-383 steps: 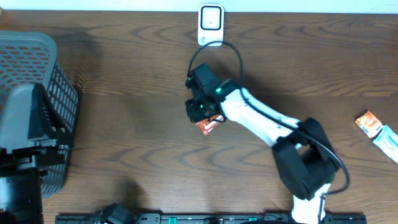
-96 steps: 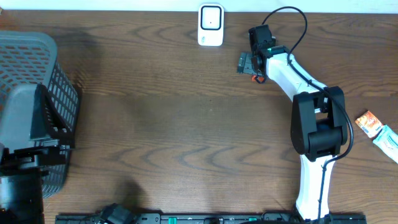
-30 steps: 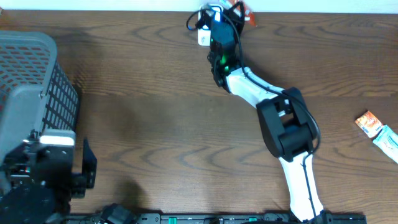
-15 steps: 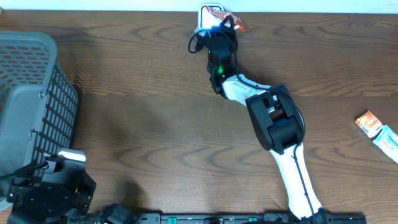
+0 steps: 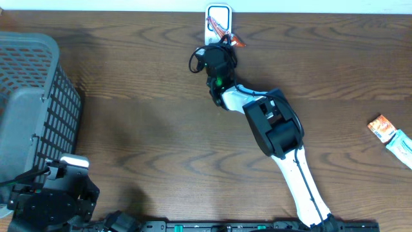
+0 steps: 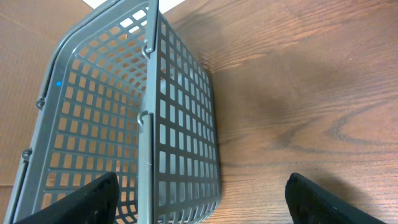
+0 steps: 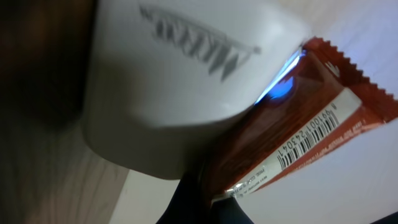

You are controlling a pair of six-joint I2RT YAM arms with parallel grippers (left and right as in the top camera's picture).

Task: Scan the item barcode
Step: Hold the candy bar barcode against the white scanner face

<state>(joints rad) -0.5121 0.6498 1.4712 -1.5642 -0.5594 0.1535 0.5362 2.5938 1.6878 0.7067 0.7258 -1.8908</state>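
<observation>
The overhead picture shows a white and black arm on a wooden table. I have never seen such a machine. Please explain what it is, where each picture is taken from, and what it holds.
This is a robot with two arms, each ending in a two-finger gripper. The overhead picture looks down on the table. The other two come from small cameras on the wrists. The right gripper is shut on an orange packet and holds it close to a white scanner with a blue light. The left gripper is open and empty, near a grey basket. A second orange packet and a pale blue wrapper lie at the table's right edge.
</observation>
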